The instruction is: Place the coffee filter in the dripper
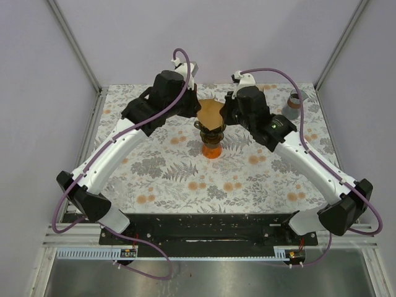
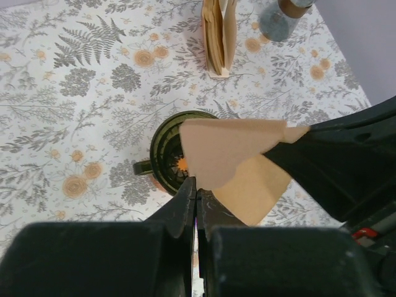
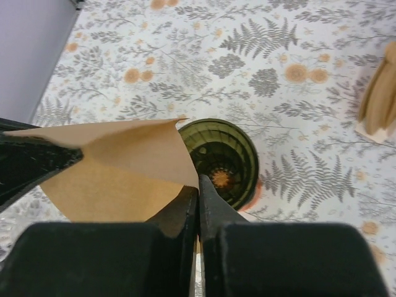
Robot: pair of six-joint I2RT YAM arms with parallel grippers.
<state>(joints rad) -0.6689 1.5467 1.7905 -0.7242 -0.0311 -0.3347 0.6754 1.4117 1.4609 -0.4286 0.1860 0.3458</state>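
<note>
Both arms hold one coffee filter [image 1: 210,113] above the dripper [image 1: 212,135].
The left arm [image 1: 117,145] reaches in from 8 o'clock and the right arm [image 1: 303,154] from 4 o'clock, wrists angled down mid-table. The left gripper [image 2: 195,185] and right gripper [image 3: 198,182] are each pinched tight on opposite edges of the spread filter.

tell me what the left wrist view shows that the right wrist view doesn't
Only left wrist: a grey jar with a brown lid, and the side handle of the dark green ribbed dripper. Only right wrist: a nearly open look down into that dripper, which the brown paper coffee filter half covers in the left view. Both: that filter pinched between the left fingers and the right fingers, the stack of spare brown filters, the floral tablecloth.
</note>
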